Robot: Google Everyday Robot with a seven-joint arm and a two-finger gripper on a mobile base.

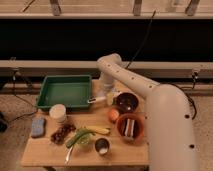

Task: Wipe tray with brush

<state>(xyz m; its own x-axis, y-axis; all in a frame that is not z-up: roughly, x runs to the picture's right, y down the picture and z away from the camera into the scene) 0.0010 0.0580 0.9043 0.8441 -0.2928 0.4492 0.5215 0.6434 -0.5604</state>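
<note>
Brush beside the tray, gripper over its head end.

The brush (95, 100) lies with its handle end on the right rim of the green tray (64, 78), its thin handle pointing towards the tray. The tray sits at the table's back left corner. The gripper (108, 96) hangs low over the brush's right end with its jaws apart; whether they touch the brush cannot be told. The arm reaches in from the right. Just right of the gripper stands a dark bowl (126, 102), with an orange (114, 115) and a brown bowl (131, 128) in front of it. A white cup (58, 112) and a blue sponge (38, 126) sit below the tray.
</note>
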